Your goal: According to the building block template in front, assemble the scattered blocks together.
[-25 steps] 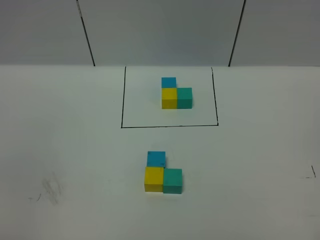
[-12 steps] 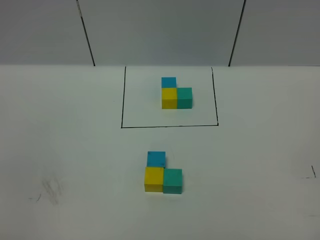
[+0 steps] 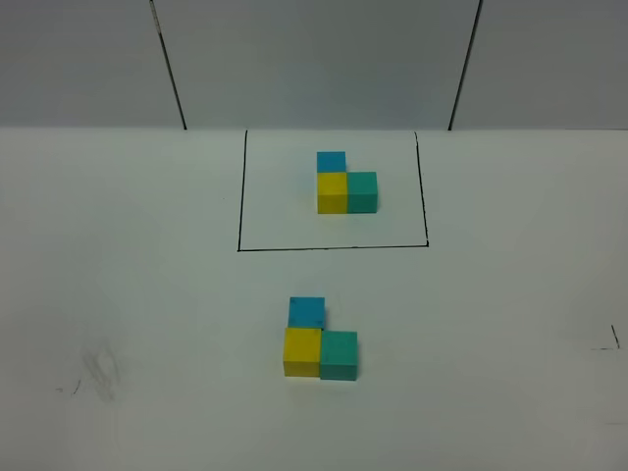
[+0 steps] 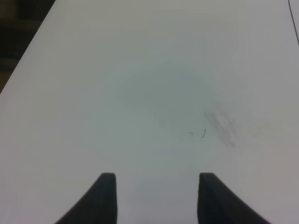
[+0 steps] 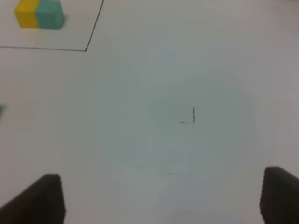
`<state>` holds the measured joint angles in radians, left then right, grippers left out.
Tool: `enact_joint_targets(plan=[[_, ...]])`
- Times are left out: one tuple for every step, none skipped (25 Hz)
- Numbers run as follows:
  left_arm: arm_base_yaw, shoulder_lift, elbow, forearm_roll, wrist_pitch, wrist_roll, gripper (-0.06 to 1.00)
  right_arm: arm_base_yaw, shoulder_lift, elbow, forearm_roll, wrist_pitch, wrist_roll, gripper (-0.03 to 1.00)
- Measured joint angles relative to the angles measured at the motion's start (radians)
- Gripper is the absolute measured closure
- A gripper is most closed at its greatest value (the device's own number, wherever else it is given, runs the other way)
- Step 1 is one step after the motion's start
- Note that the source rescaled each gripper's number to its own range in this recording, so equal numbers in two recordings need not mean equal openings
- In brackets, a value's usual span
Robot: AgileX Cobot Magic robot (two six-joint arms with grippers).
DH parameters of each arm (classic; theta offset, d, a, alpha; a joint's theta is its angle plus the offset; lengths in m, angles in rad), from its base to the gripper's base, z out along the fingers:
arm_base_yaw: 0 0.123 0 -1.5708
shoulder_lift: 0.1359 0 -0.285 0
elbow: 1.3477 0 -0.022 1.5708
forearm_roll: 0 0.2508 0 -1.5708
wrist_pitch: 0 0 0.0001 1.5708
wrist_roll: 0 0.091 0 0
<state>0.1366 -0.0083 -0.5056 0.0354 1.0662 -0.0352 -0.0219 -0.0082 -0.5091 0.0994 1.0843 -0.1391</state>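
Observation:
The template (image 3: 346, 188) is an L of small blue, yellow and teal-green cubes inside a black-lined rectangle (image 3: 334, 248) at the back of the white table. Its yellow and teal cubes also show in the right wrist view (image 5: 39, 14). In front of it the loose blocks sit joined in the same L: the sky blue block (image 3: 306, 311) behind the yellow block (image 3: 302, 351), the teal-green block (image 3: 339, 355) to its right. Neither arm shows in the high view. My left gripper (image 4: 156, 196) is open over bare table. My right gripper (image 5: 163, 200) is open wide over bare table.
The white table (image 3: 147, 294) carries faint smudges at the front left (image 3: 98, 371) and a small black corner mark at the right (image 3: 613, 339), also in the right wrist view (image 5: 192, 115). The table's left edge shows in the left wrist view (image 4: 28, 51).

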Motion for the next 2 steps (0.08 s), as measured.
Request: enact_joint_targets(plan=[[0.000, 0.000, 0.000, 0.000, 0.000, 0.000, 0.94, 0.000, 0.000, 0.000, 0.000, 0.000, 0.000, 0.25], [0.000, 0.000, 0.000, 0.000, 0.000, 0.001, 0.94, 0.000, 0.000, 0.000, 0.000, 0.000, 0.000, 0.25]])
